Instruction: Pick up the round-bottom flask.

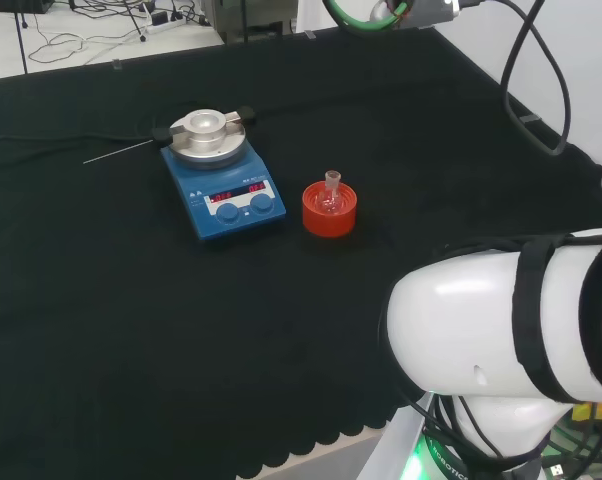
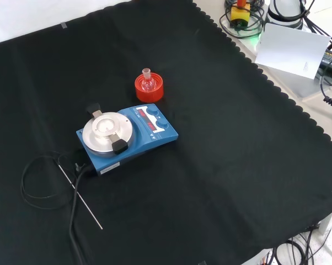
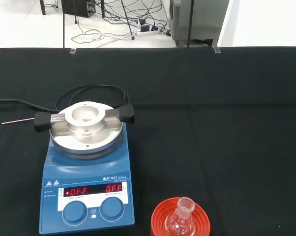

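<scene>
A small clear round-bottom flask (image 1: pixel 331 193) stands upright in a red ribbed ring stand (image 1: pixel 328 212) near the middle of the black cloth in the head view. From the front, the flask (image 2: pixel 148 81) and its stand (image 2: pixel 149 90) sit just beyond the blue stirrer. In the wrist view the flask (image 3: pixel 182 220) and stand (image 3: pixel 160 221) appear close, a little apart from the stirrer's front corner. Nothing touches the flask.
A blue magnetic stirrer (image 1: pixel 221 177) with a round metal plate (image 2: pixel 107 131) stands beside the stand, its cable (image 2: pixel 42 182) and a thin metal probe (image 2: pixel 80 196) trailing over the cloth. The arm's white link (image 1: pixel 511 320) fills the head view's lower right. White paper (image 2: pixel 292 49) lies off the cloth.
</scene>
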Controlling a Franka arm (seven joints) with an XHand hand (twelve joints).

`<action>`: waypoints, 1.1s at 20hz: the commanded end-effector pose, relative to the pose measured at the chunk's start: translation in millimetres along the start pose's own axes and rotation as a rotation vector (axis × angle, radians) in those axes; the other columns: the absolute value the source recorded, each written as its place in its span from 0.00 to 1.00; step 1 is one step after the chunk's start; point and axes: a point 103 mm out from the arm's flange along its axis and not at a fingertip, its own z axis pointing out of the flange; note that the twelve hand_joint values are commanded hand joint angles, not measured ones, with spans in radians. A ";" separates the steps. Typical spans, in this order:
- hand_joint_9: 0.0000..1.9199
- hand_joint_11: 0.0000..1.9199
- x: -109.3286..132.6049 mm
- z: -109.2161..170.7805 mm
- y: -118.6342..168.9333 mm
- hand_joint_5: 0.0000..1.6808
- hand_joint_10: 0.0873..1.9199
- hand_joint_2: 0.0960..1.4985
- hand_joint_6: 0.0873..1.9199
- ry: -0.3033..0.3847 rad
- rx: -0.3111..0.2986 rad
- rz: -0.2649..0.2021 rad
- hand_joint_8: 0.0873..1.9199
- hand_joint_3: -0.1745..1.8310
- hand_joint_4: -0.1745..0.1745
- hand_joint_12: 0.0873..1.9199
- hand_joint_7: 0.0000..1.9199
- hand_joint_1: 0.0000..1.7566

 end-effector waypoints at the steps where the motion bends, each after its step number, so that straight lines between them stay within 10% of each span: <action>1: 0.08 0.00 -11.4 26.4 5.3 0.23 0.33 0.83 0.14 0.042 0.024 0.028 0.27 0.25 0.40 0.69 0.02 0.08; 22: 0.08 0.00 -63.3 190.4 86.8 0.25 0.34 0.80 0.13 0.165 0.159 0.053 0.27 0.22 0.37 0.69 0.02 0.17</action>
